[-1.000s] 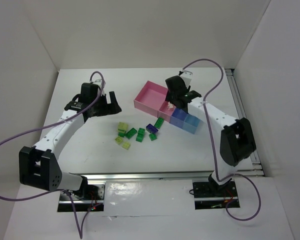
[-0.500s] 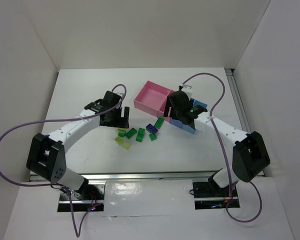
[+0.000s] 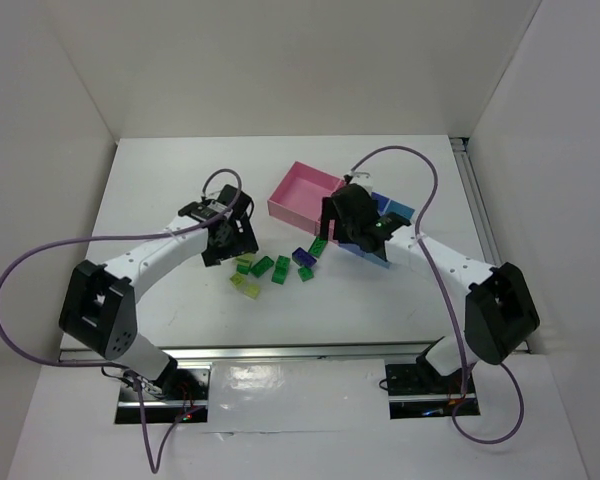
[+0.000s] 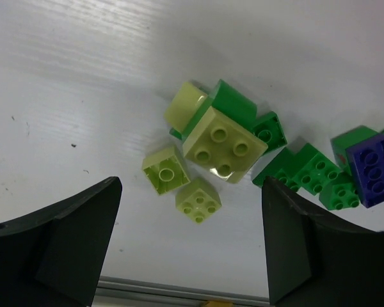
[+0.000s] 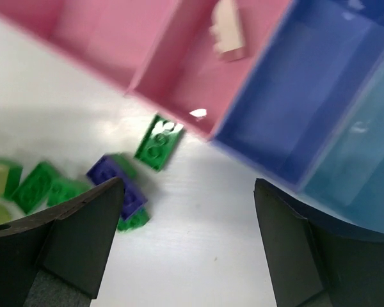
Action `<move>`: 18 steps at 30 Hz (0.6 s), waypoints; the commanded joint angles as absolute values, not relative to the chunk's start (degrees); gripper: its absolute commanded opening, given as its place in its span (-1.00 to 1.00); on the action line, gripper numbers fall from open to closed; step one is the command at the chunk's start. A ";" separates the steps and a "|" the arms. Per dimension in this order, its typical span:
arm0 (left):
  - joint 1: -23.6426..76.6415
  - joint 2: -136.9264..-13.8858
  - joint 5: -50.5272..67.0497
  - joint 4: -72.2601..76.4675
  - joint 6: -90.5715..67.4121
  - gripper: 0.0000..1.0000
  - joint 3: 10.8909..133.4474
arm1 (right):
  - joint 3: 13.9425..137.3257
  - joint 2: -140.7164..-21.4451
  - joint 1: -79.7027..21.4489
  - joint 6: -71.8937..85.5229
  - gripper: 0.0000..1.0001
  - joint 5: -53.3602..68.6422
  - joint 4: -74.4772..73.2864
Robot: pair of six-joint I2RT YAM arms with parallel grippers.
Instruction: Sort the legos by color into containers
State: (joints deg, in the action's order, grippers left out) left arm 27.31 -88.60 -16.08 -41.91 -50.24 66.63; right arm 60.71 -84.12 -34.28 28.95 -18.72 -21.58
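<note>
Left fingers [image 4: 57, 249] wide, hanging over the yellow-green legos [image 4: 224, 144]. Right fingers [image 5: 70, 236] wide too, empty, low by the bins [image 5: 294, 83]. A beige brick [image 5: 227, 32] lies in the narrow pink bin [image 5: 185, 77]. My plan: drop straight, straddle one loose small brick [image 4: 198, 199], keep off the stacked cluster just beside it.

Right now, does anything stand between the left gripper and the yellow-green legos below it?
Nothing visible does. The open left gripper hangs above two small yellow-green legos lying on the table. A larger yellow-green lego beside them overlaps a dark green lego.
</note>
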 commanded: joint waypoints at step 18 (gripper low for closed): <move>3.28 -70.31 -8.71 -47.02 -44.74 0.89 61.44 | 75.85 -110.19 -63.63 5.62 0.70 -11.16 -12.74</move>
